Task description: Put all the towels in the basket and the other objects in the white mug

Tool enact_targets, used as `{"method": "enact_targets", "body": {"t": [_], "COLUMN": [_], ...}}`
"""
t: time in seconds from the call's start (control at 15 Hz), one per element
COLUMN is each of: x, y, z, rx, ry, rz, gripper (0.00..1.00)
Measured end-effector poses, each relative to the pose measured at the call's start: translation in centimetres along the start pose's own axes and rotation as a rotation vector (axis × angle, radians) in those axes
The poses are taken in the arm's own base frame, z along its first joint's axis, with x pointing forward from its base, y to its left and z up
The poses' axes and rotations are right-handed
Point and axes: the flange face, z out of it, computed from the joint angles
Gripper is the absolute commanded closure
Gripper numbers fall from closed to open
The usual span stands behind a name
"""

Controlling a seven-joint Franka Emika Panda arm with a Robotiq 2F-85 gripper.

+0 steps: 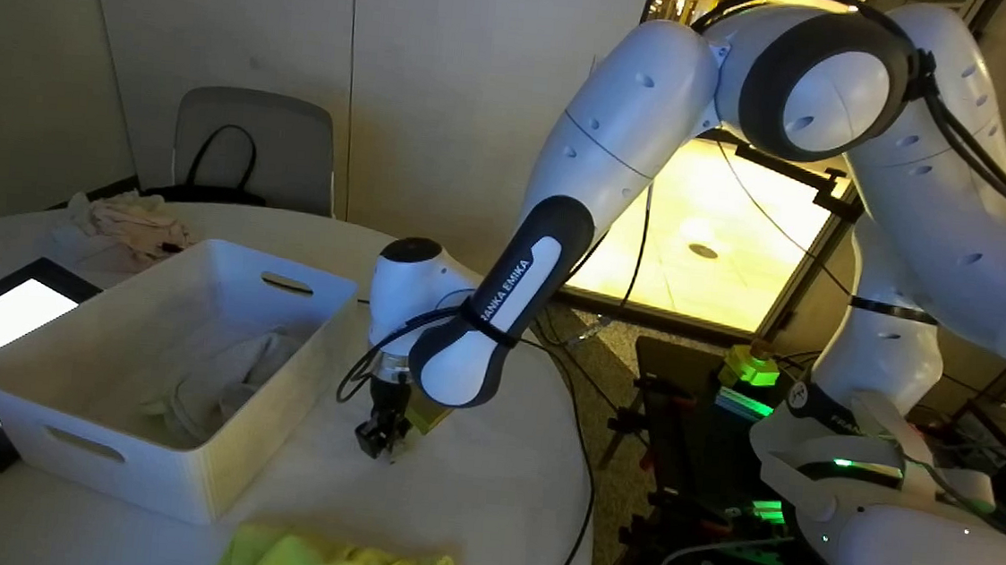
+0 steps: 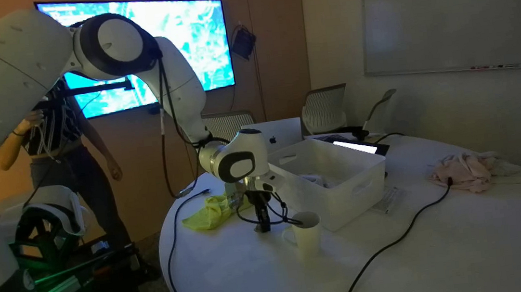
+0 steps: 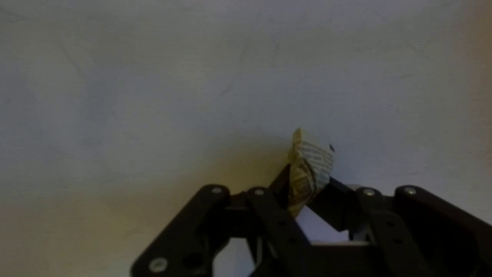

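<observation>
Yellow-green towel point(image 2: 205, 213) lies crumpled on the table point(image 2: 255, 282), ten o'clock from my gripper point(image 2: 263, 229) as seen in an exterior view. Wrist view shows my jaws clamped on a small crumpled printed wrapper point(image 3: 315, 163). White mug point(image 2: 308, 242): upright, at four o'clock, nearby. Basket point(image 2: 356, 201): at two o'clock, whitish-grey towel point(image 1: 249, 368) inside. Pinkish cloth point(image 2: 467, 173): at three o'clock, well apart.

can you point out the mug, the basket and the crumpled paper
Mug point(image 2: 309, 240): in an exterior view, on its outer side, below the rim.
Basket point(image 1: 154, 475): in an exterior view, on its end wall's outer face.
Paper point(image 3: 315, 162): in the wrist view, on its printed face.
</observation>
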Motion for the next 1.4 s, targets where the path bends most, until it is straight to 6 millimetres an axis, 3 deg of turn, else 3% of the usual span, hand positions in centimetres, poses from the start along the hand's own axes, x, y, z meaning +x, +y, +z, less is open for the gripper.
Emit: {"method": "enact_targets", "body": {"t": [0.2,0.33,0.8,1.0,1.4], "x": [-0.1,0.1,1.0,1.8,4.4], "y": [0.2,0.4,1.3,2.1,5.6], "z": [-0.8,-2.6,-13.9,-17.5,-19.3], "rx": [-0.033,-0.063,-0.160,-0.186,-0.203], "ry": [-0.010,-0.007,0.056,0.079,0.071], "rz": [-0.023,-0.048,-0.128,-0.101,0.006], "gripper": [0.97,0.97,0.97,0.97,0.97]}}
